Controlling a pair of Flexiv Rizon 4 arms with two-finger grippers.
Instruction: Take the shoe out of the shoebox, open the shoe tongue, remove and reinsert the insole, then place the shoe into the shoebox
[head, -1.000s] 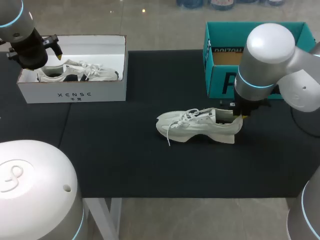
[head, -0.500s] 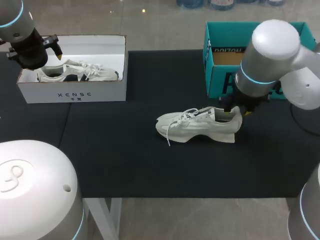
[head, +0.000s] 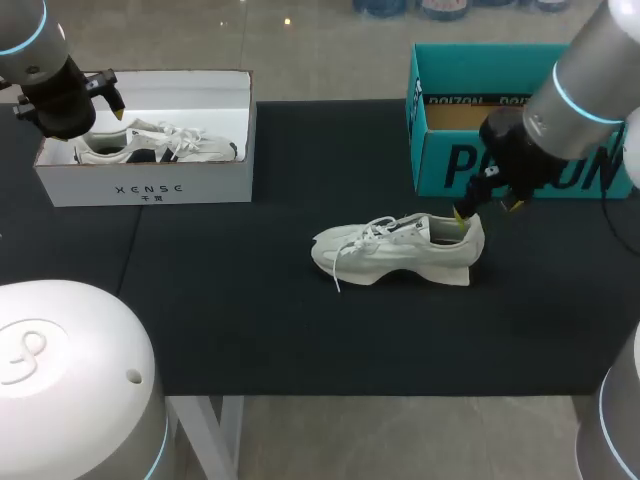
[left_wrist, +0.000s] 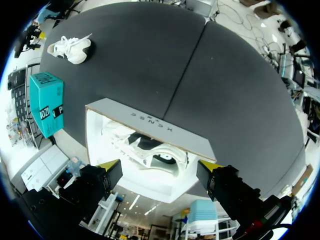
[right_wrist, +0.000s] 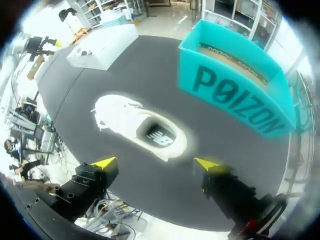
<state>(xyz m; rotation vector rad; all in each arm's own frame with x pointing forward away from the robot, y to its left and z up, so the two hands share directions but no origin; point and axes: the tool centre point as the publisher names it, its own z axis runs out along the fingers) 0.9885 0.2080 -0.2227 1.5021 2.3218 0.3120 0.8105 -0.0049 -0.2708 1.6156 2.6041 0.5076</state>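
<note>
Wide apart and empty, the jaws of the right gripper (head: 487, 208) were held just above the heel of the white lace-up shoe (head: 395, 250). One yellow tip was seen close to the heel collar, though contact could not be made out. The shoe was found lying upright on the black table mat (head: 250, 320), its toe pointed away from the open teal cardboard shoebox (head: 440, 150), which stood just behind its heel. A dark insole (right_wrist: 157, 134) was seen seated inside the shoe's opening in the right wrist view.

With the shoe out of its box, the work at the shoe's opening was judged to be the step in hand. Whether the insole had been taken out and put back could not be told. If not, the next move would call for the fingers to be lowered into the collar and closed on the insole's heel edge. Otherwise the heel would have to be gripped and the shoe lifted into the teal shoebox.

The right arm was brought in from the right, in front of the teal shoebox, with its wrist tilted down toward the heel. The left gripper (left_wrist: 157, 165) was held, jaws wide and empty, over the white cardboard shoebox (head: 150, 188), in which another pale shoe (head: 160, 143) lay.
</note>
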